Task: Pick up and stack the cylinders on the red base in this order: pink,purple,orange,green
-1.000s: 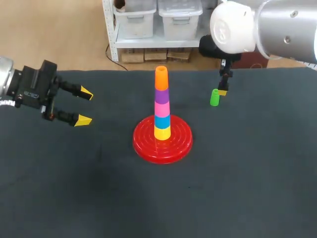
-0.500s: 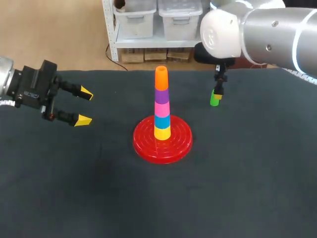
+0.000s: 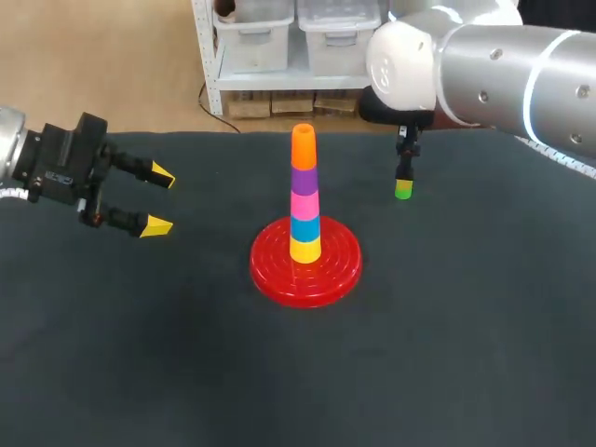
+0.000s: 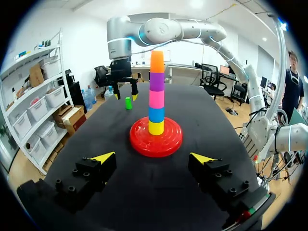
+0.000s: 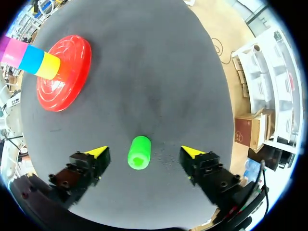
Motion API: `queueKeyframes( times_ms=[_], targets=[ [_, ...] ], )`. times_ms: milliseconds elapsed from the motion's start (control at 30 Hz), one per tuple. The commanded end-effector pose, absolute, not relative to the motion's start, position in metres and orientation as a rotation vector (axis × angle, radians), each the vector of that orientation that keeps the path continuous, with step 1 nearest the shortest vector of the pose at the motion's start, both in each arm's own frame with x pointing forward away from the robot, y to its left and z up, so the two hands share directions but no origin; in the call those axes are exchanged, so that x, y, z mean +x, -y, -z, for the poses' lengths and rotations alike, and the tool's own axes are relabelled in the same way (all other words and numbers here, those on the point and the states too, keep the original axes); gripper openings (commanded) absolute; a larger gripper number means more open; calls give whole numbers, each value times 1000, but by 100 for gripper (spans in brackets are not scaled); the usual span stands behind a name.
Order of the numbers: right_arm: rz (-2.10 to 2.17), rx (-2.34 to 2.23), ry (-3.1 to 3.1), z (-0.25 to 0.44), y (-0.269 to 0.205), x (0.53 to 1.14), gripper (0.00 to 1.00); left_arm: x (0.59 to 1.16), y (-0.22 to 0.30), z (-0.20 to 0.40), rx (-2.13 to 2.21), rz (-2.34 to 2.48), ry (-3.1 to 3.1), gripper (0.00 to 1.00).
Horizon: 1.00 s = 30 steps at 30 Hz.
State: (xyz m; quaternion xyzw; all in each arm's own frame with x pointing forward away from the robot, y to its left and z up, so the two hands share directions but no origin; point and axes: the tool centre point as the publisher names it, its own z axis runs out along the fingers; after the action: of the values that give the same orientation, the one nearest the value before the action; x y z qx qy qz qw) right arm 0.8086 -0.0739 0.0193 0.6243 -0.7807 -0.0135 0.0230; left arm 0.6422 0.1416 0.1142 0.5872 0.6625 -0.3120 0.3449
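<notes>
The red base (image 3: 270, 270) carries a stack (image 3: 304, 196) of yellow, blue, pink, purple and orange cylinders, orange on top. The green cylinder (image 3: 402, 192) stands upright on the mat to the right of the stack. My right gripper (image 3: 404, 175) hangs straight over it. In the right wrist view the green cylinder (image 5: 139, 152) sits between the open fingers of the right gripper (image 5: 144, 152), with a gap on each side. My left gripper (image 3: 158, 200) is open and holds nothing, well left of the base. From the left wrist, the stack (image 4: 155, 91) is ahead of the left gripper (image 4: 153, 157).
The dark mat (image 3: 447, 354) covers the whole table. The base and stack stand in the middle, between my two arms. The right arm's big white joint (image 3: 410, 56) hangs over the far right side.
My right gripper has shifted left from beside the green cylinder to directly over it, and its fingers have come in very slightly. The left arm has kept still.
</notes>
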Motion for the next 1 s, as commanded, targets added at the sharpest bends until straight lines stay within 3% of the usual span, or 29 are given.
queueKeyframes(
  times_ms=[33, 433, 700, 1000],
  targets=[
    [36, 1931, 2430, -17, 76, 805, 0, 642, -142, -113, 1524, 809, -1717, 100],
    [3, 1934, 2506, -45, 81, 807, 0, 642, -142, -113, 1524, 809, -1717, 100],
    [-195, 2242, 2374, -167, 58, 786, 0, 642, -142, -113, 1524, 809, -1717, 100],
    [-315, 2836, 1882, -296, 2, 716, 0, 642, -142, -113, 1524, 809, -1717, 100]
  ],
)
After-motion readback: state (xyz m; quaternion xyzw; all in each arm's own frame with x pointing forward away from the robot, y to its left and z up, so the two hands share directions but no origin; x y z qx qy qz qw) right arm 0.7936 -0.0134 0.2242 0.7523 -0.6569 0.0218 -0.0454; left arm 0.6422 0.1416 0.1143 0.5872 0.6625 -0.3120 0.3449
